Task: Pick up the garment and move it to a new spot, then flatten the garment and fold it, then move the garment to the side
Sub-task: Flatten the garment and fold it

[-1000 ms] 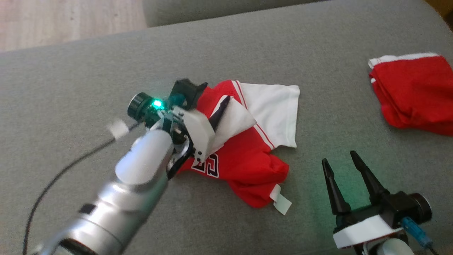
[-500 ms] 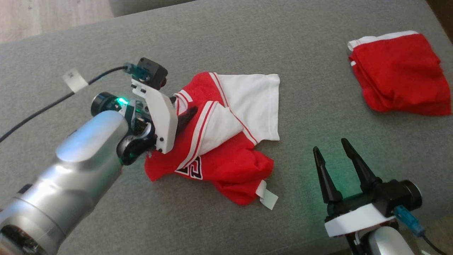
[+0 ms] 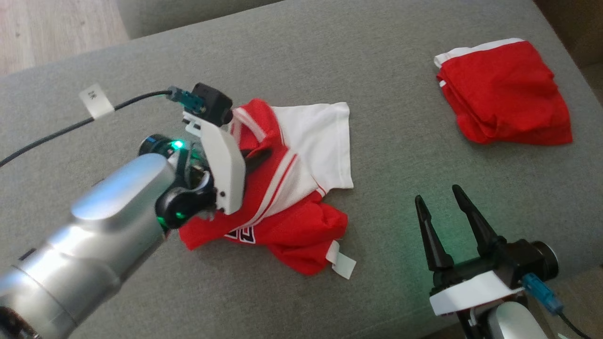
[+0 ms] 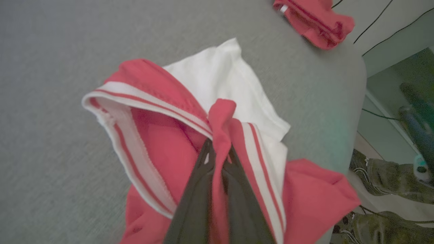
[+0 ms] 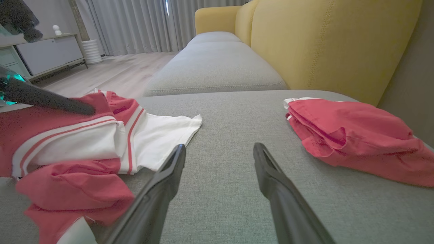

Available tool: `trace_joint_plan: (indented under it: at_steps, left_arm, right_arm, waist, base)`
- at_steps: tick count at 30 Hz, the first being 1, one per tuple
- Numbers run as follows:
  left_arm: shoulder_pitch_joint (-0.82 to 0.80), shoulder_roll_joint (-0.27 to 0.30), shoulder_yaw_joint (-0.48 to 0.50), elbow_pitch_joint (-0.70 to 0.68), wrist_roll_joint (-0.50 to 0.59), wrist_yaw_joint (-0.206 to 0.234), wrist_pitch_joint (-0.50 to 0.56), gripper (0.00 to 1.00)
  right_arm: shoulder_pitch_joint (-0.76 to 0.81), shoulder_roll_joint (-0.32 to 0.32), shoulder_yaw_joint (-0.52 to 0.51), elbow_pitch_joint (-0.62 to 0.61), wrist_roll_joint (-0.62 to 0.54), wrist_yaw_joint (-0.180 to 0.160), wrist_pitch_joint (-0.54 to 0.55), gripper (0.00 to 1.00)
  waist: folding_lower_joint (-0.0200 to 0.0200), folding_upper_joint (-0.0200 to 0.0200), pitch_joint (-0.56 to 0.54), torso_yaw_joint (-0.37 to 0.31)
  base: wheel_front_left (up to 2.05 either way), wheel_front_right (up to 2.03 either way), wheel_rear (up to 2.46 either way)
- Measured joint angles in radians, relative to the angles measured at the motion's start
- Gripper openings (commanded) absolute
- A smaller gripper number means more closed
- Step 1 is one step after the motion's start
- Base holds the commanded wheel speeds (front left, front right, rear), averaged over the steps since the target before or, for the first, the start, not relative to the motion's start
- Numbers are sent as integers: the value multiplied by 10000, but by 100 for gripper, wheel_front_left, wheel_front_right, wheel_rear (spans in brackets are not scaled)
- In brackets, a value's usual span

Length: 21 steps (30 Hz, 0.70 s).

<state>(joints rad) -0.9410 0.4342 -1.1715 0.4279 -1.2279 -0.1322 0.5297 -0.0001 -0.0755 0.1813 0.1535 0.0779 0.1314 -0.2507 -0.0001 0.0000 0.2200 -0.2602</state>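
Observation:
A crumpled red-and-white jersey [image 3: 301, 188] lies in the middle of the grey cushion [image 3: 330, 61]. My left gripper [image 3: 261, 155] is shut on a red fold of the jersey [image 4: 220, 112] near its striped trim; the left wrist view shows cloth pinched between the dark fingers [image 4: 200, 189]. The same jersey [image 5: 74, 142] fills the left of the right wrist view, with one left finger [image 5: 51, 100] resting on it. My right gripper [image 3: 440, 202] stands open at the lower right, apart from the jersey, its fingers [image 5: 162, 189] over bare cushion.
A second red garment [image 3: 504, 94] lies bunched at the cushion's far right, near the edge, and shows again as the red garment [image 5: 356, 135]. A black cable [image 3: 70, 127] with a white tag runs to the left wrist. A yellow sofa back [image 5: 322, 40] rises behind.
The camera has shifted, sliding the whole scene leftward. My left gripper has closed on the jersey's fold. The right gripper stays open.

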Motion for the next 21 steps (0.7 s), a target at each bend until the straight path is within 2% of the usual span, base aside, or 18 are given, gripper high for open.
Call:
trace_joint_plan:
  at_steps: [3, 8, 13, 16, 21]
  left_arm:
    - [-56, -138, 15, -456, -117, 0, -1014, 0]
    - [-822, -848, 226, -619, -410, 0, -2746, 0]
    - [-2163, -1741, 1072, -19, -420, -2, -4938, 0]
    - [-2784, -2113, 1889, 627, -894, -2, -6115, 0]
    - [-3055, -2399, 2754, 1342, -1580, 0, -7085, 0]
  right_arm:
    - [7, 21, -8, 48, 0, 0, 0, 100]
    - [38, 65, -23, 82, 0, 0, 0, 100]
    - [353, 100, -90, 132, -2, 0, 0, 100]
    - [647, 96, -226, 151, -4, 0, 0, 100]
    - [991, 65, -422, 117, -61, 0, 0, 100]
  waist:
    - [0, 0, -123, -86]
    - [0, 0, -425, -182]
    - [0, 0, -905, -225]
    - [0, 0, -1236, -201]
    - [-2, 0, -1603, 0]
  base:
    - [0, 0, 0]
    - [0, 0, 0]
    - [0, 0, 0]
    - [0, 0, 0]
    - [0, 0, 0]
